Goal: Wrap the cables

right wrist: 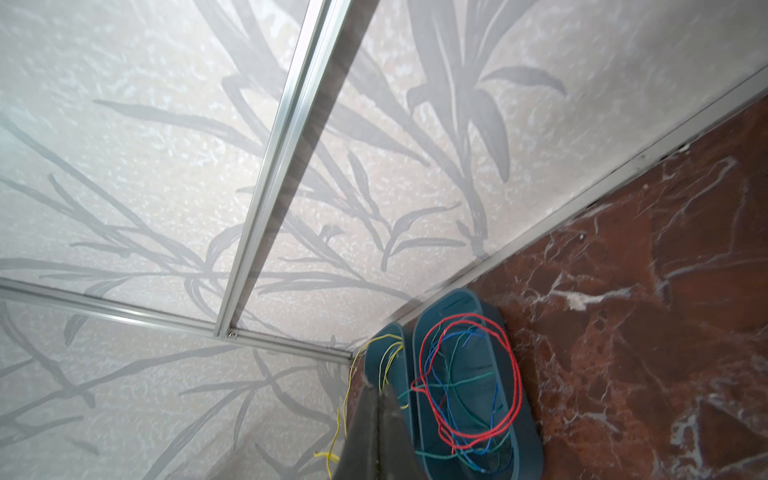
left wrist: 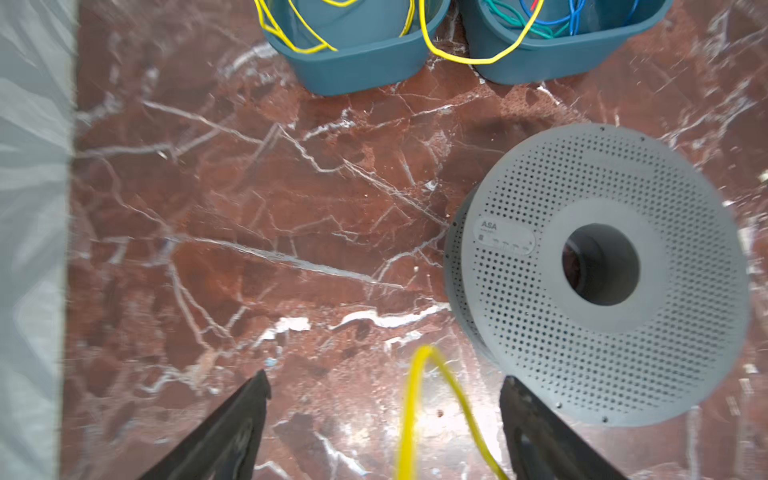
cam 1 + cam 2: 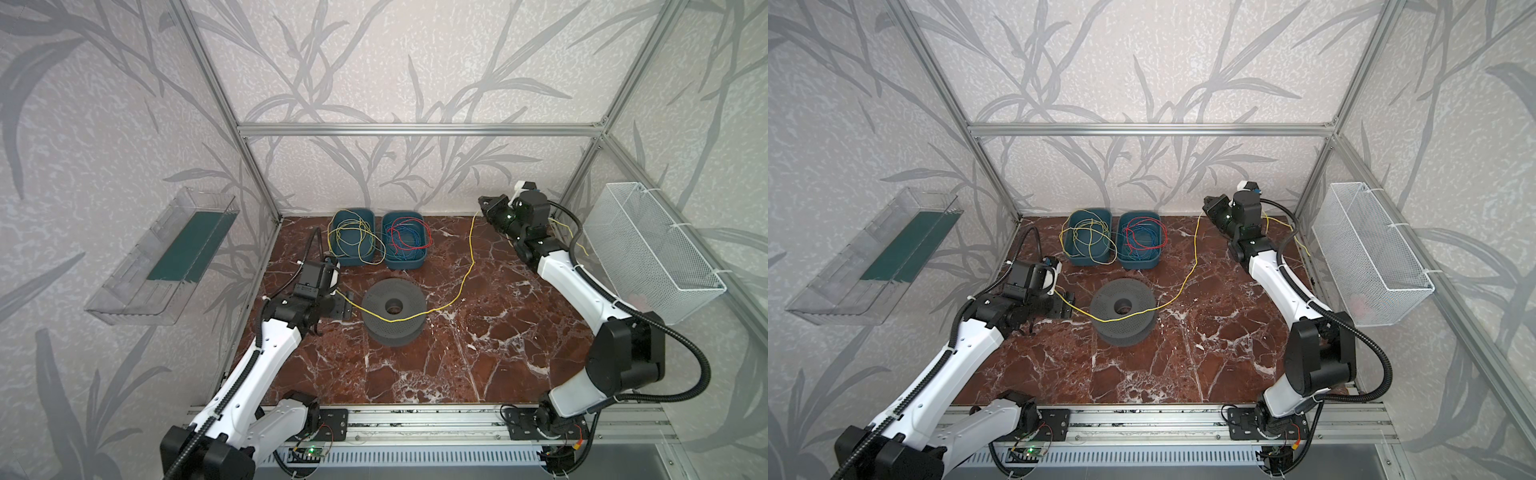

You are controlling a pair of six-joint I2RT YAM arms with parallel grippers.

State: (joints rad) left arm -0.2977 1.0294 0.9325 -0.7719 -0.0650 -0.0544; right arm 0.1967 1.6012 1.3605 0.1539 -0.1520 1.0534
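Note:
One yellow cable runs from my right gripper down to the marble floor, over the grey perforated spool, to my left gripper. The right gripper is raised at the back right, and in the right wrist view it is shut on this cable. In the left wrist view the left gripper is open just left of the spool. A bend of the cable lies loose between its jaws. More yellow cables sit looped in the left teal bin.
A second teal bin at the back holds red, blue and green wires. A white wire basket hangs on the right wall. A clear tray hangs on the left wall. Aluminium frame posts edge the marble floor.

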